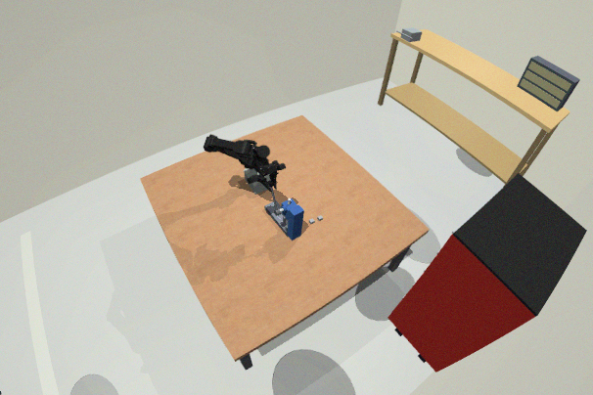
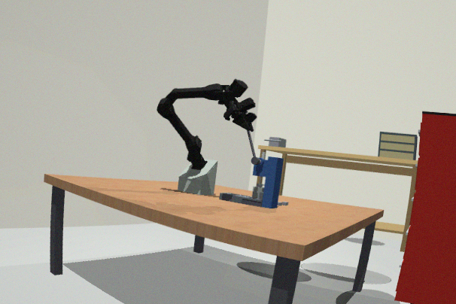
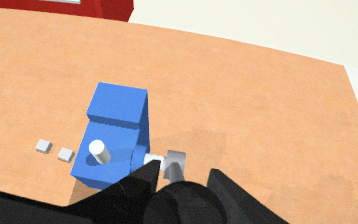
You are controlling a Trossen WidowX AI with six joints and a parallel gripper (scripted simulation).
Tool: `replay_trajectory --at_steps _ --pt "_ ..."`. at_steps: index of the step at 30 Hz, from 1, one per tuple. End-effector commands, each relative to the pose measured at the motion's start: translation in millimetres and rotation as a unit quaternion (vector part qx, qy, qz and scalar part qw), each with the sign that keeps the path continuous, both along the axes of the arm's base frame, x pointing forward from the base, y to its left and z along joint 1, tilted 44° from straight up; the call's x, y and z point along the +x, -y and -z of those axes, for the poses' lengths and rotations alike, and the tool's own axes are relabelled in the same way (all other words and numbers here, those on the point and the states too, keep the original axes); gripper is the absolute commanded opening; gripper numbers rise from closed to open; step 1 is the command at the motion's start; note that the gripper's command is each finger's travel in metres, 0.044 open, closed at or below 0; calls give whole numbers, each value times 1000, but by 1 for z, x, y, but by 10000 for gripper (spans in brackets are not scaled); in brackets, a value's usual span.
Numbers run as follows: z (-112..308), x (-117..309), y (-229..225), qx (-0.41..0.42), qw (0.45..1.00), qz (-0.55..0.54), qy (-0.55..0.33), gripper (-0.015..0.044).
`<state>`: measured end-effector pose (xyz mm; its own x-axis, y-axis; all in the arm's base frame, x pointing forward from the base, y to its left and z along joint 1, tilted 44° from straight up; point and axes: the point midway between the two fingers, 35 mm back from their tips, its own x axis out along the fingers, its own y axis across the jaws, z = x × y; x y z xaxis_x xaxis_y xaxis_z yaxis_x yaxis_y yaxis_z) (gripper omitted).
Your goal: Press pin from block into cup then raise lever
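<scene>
While the lever [image 1: 274, 197] [image 2: 251, 144] [image 3: 176, 173] is grasped at its knob [image 3: 185, 206] by the gripper [image 1: 273, 188] [image 2: 250, 129] [image 3: 186, 167], the grey block [image 2: 258, 192] is seated on the bed of the blue press [image 1: 295, 222] [image 2: 272, 182] [image 3: 117, 106]. The pressing stroke is judged in hand; a steady downward arc is called for next, pin alignment being unconfirmable.

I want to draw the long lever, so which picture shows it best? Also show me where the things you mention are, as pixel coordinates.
The exterior view: the lever [image 1: 274, 197] [image 2: 251, 144] [image 3: 176, 172] stands out there from gripper to hub. The top view shows it tiny; the wrist view shows only its lower bit.
</scene>
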<state>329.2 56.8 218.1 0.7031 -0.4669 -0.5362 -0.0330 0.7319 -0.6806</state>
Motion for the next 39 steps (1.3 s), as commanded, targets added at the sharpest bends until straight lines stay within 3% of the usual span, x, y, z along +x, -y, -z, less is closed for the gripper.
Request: replay_trajectory --at_steps 1,39 --pt "2 -5 2 -3 1000 1 -2 0" --pt "8 -22 9 -3 1000 1 -3 0"
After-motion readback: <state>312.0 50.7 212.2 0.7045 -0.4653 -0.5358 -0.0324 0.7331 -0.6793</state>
